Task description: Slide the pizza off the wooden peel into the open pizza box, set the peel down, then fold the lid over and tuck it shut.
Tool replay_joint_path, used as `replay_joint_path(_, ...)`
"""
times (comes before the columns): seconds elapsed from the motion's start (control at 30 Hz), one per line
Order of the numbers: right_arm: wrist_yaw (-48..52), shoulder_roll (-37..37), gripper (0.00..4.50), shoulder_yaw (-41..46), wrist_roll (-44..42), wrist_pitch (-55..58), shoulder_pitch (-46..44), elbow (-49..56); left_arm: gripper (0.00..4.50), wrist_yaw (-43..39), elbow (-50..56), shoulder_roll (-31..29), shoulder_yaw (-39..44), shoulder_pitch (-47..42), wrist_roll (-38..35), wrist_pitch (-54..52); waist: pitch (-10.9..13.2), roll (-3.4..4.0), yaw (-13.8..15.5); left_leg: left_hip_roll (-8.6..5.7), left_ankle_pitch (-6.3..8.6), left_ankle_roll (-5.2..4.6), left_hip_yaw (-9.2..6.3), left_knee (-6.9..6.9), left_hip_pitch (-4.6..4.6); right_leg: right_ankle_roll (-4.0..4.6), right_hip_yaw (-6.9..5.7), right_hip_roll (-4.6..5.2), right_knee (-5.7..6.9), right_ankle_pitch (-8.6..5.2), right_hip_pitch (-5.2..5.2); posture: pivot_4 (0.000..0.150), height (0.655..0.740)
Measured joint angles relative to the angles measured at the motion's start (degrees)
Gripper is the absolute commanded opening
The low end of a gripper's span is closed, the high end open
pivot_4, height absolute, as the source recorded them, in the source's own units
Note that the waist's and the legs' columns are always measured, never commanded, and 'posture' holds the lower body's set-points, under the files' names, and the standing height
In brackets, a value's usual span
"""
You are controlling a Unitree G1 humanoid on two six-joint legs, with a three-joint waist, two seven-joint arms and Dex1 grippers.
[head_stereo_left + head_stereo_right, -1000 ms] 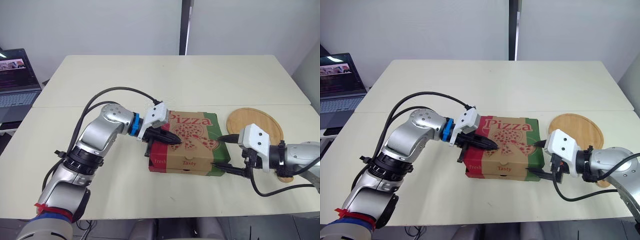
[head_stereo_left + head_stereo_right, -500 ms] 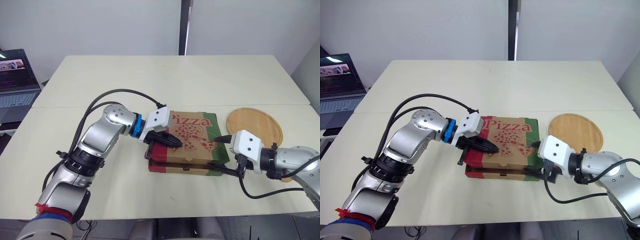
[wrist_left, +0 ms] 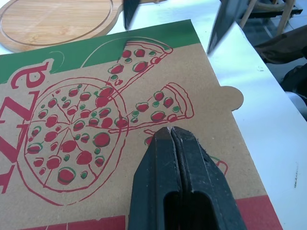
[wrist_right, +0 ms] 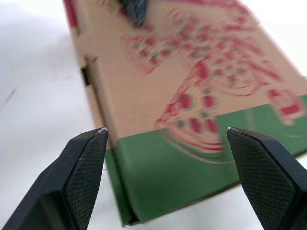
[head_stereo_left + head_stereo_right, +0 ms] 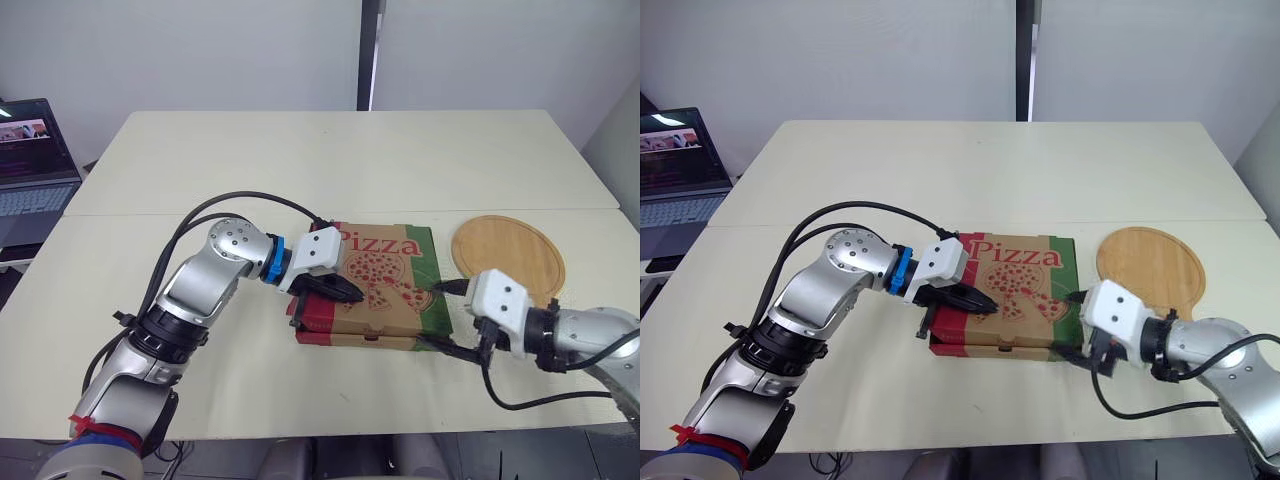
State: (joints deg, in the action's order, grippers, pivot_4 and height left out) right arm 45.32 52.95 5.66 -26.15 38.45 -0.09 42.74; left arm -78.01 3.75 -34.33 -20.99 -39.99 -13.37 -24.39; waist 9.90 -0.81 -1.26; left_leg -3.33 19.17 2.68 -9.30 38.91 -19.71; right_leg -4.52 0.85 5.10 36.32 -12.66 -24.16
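Head views: since a second ago the lid of the pizza box (image 5: 385, 280) has dropped flatter, and less of its printed front flap shows. The left jaws have pushed further in over the lid. The right jaws have slid in low toward the box's near right corner. Closing looks nearly done; only the tuck seems left. The pizza is hidden, presumably inside the box. The wooden peel (image 5: 508, 250) lies bare on the bench (image 5: 350, 160), just right of the box.

Left wrist view: left jaws clenched, grasping nothing, the fingers (image 3: 158, 163) pressed flat on the printed lid. A rounded tab (image 3: 233, 98) sticks out past the lid edge over the bench, so I judge the front not fully tucked.

Right wrist view: right jaws released and spread wide, framing the green edge strip at the corner, holding nothing. A small gap shows along the front edge.

Room: the box sits well in from the near bench edge. Open bench lies far and left. The peel crowds the right arm's side. A laptop (image 5: 30, 160) stands well apart, far left.
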Motion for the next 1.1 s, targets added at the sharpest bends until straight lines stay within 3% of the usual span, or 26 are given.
replay_joint_path(0.17,0.42,-1.12,4.22,6.96,-9.25,5.48,-1.84,-0.02,0.00,0.70,-0.03,0.01,0.00,0.10,0.06,-0.01,0.00,0.00,-0.07,0.01,0.01,-0.01,0.02,0.00,0.06,0.00,0.02,-0.01,0.02,0.00,0.03,0.150,0.7400)
replay_joint_path(0.27,-2.23,-2.81,3.69,2.48,-7.63,5.80,-6.55,-0.92,0.00,1.18,-0.15,0.25,0.07,0.20,0.16,-0.03,-0.01,0.00,-0.16,0.01,0.00,-0.01,0.03,0.00,0.12,0.00,0.02,-0.01,0.08,0.00,0.04,0.150,0.7400)
replay_joint_path(0.47,-5.82,-9.08,1.60,-13.78,2.13,2.99,-13.39,-7.62,0.00,2.25,-0.03,0.73,0.28,0.46,-0.07,-0.23,-0.02,0.00,-0.26,0.00,0.00,0.00,0.04,0.01,0.10,0.00,0.05,-0.01,0.13,0.00,-0.01,0.150,0.7400)
replay_joint_path(0.6,-5.55,-10.95,0.13,-18.25,6.04,-0.33,-15.45,-9.42,0.00,3.37,0.44,0.55,1.96,1.14,-1.50,-1.63,-0.02,0.00,-0.26,0.00,-0.01,0.01,0.00,0.01,0.11,0.00,0.04,-0.01,0.23,0.00,-0.05,0.150,0.7400)
replay_joint_path(0.73,-5.09,-11.87,0.06,-19.38,7.57,-1.96,-15.77,-9.89,0.00,3.59,2.93,-2.96,6.28,2.17,-4.25,-4.05,-0.02,0.00,-0.38,0.00,0.00,0.01,0.01,0.01,0.11,0.01,0.06,-0.01,0.35,-0.02,-0.12,0.150,0.7400)
replay_joint_path(0.97,-3.72,-12.67,0.06,-20.27,9.24,-3.22,-16.35,-10.48,0.00,0.70,2.81,-16.18,14.33,5.74,-6.34,-5.20,-0.01,0.02,-0.54,0.02,0.00,0.00,0.02,-0.02,0.15,0.07,0.07,-0.04,0.47,-0.06,-0.19,0.150,0.7400)
replay_joint_path(1.1,-2.91,-12.78,0.06,-20.31,9.41,-3.57,-16.48,-10.63,0.00,-0.04,2.50,-18.00,14.09,10.09,-5.40,-3.54,-0.01,0.01,-0.37,0.02,0.01,0.00,0.01,-0.02,0.13,0.07,0.06,-0.03,0.47,-0.06,-0.18,0.150,0.7400)
